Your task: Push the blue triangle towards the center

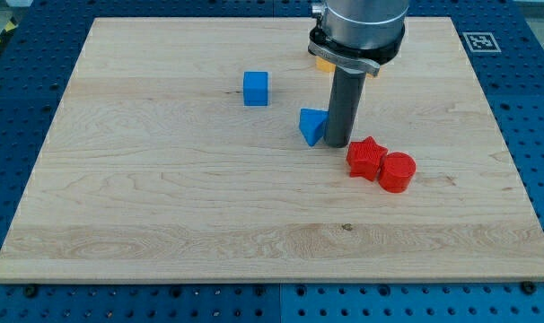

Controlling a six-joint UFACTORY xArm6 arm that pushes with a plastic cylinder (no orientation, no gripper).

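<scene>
Blue triangle (311, 125) sits a little above and to the right of the board's middle, resting flat on the wood. My tip (336, 144) is right against its right-hand side, touching or as near as I can judge, with the dark rod rising straight up from there into the grey arm housing at the view's top. No pincer on this rig, so there's nothing released or clenched to report: it's a bare rod end on the table top.

Up and to the left of the triangle, clearly apart from it, stands the blue cube (256, 88). Just to the right of my tip, lower down, I've got the red star-shaped block (365, 158), and the red cylinder (398, 171) is pressed up against its right side; those two touch. Behind the arm housing a sliver of a yellow-orange block (324, 64) peeks out; its shape is hidden, I can't call it. Everything rests on the wooden board (164, 224), which lies on a blue perforated table (3, 135).
</scene>
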